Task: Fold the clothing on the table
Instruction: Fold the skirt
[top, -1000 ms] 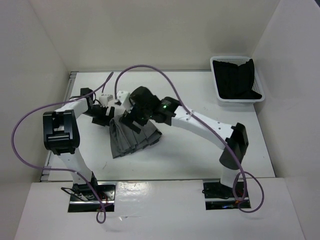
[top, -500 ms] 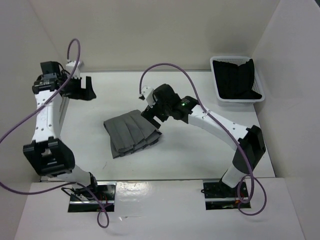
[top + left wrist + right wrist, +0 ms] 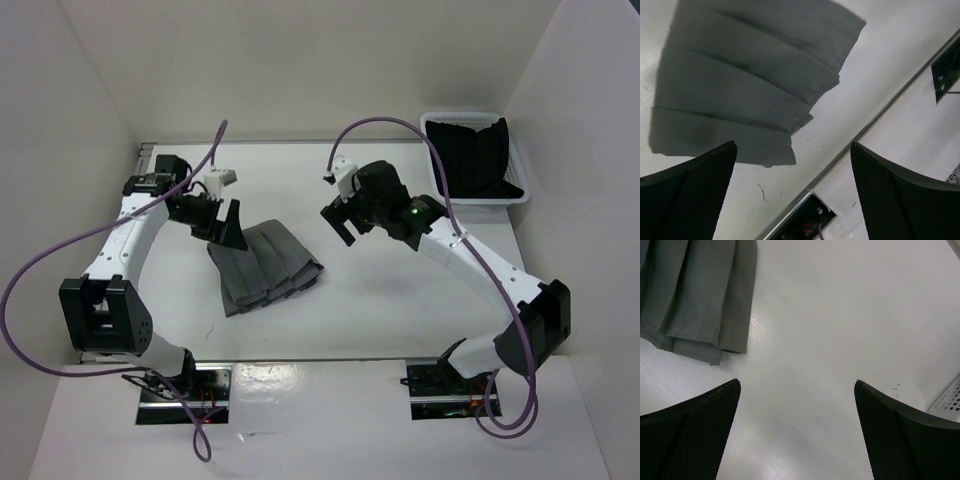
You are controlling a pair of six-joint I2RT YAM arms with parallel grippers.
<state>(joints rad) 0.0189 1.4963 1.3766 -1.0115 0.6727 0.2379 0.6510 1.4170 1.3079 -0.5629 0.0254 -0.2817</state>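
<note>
The clothing point(image 3: 262, 265) is a grey pleated skirt, folded into a compact wedge left of the table's point(image 3: 400, 300) middle. My left gripper point(image 3: 226, 226) hovers open over its upper left edge with nothing between the fingers. The left wrist view shows the clothing point(image 3: 750, 75) ahead of the left gripper point(image 3: 792, 145), pleats stacked in layers. Well right of the skirt, my right gripper point(image 3: 345, 215) stands open and apart from it. In the right wrist view the clothing point(image 3: 695, 295) lies at top left, and the right gripper point(image 3: 797, 382) is over bare tabletop.
A white mesh basket point(image 3: 475, 160) holding black cloth point(image 3: 478, 158) sits at the back right corner. Its corner point(image 3: 950, 402) shows in the right wrist view. White walls enclose the table. The metal edge rail point(image 3: 880, 115) and an arm base mount point(image 3: 810, 220) appear in the left wrist view.
Both grippers have left the skirt's top edge. The left arm swung to the back left corner and returned to the skirt's upper left. The right gripper drew away to the right.
</note>
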